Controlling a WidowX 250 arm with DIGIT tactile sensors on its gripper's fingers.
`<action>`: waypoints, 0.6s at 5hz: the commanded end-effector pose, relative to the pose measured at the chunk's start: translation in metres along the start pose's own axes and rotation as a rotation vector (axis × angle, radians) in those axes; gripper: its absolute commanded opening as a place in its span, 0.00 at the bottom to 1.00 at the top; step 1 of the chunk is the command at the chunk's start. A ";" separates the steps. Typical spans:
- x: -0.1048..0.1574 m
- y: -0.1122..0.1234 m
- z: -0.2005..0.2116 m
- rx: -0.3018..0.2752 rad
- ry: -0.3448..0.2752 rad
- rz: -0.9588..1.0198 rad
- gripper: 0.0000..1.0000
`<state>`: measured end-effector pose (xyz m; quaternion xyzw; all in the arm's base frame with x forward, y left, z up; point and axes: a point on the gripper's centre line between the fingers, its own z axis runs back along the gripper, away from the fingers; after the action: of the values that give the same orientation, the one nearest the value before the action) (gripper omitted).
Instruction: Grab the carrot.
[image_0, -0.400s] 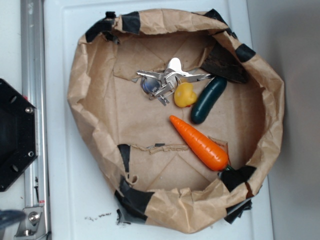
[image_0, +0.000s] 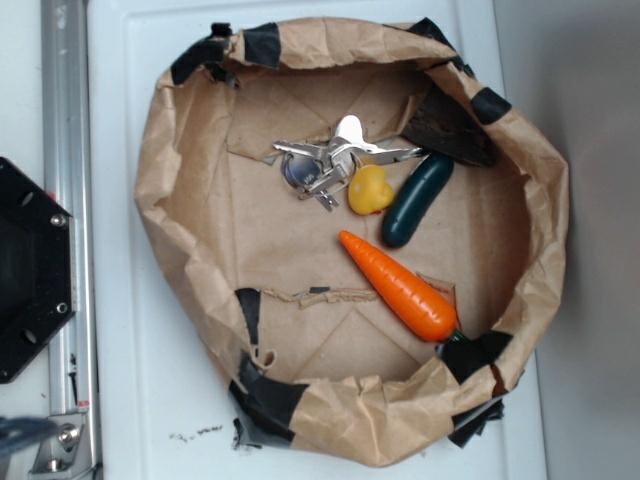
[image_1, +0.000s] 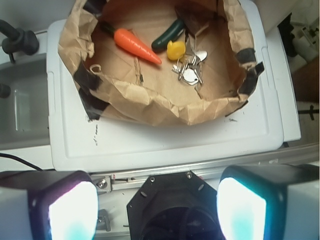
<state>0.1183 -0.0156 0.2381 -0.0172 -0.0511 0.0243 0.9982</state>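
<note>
The orange carrot (image_0: 400, 287) lies on the floor of a brown paper basket (image_0: 170, 190), pointed tip toward the middle, thick end with its green stub at the lower right wall. It shows in the wrist view (image_1: 136, 44) at the upper left. My gripper (image_1: 157, 207) is open and empty, its two pale fingertips (image_1: 72, 212) wide apart at the bottom of the wrist view. It hangs high over the black robot base (image_1: 167, 207), well short of the basket. The gripper is not in the exterior view.
In the basket lie a yellow duck (image_0: 369, 189), a dark green cucumber toy (image_0: 417, 199) and a metal utensil (image_0: 335, 162). The basket sits on a white lid (image_0: 120, 330). A metal rail (image_0: 68, 200) and the black base (image_0: 25, 270) are at the left.
</note>
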 end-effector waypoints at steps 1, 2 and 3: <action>0.094 0.013 -0.063 -0.108 -0.208 -0.178 1.00; 0.126 0.008 -0.099 -0.086 -0.214 -0.274 1.00; 0.144 -0.006 -0.135 -0.061 -0.188 -0.342 1.00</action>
<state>0.2689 -0.0089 0.1045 -0.0426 -0.1208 -0.1292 0.9833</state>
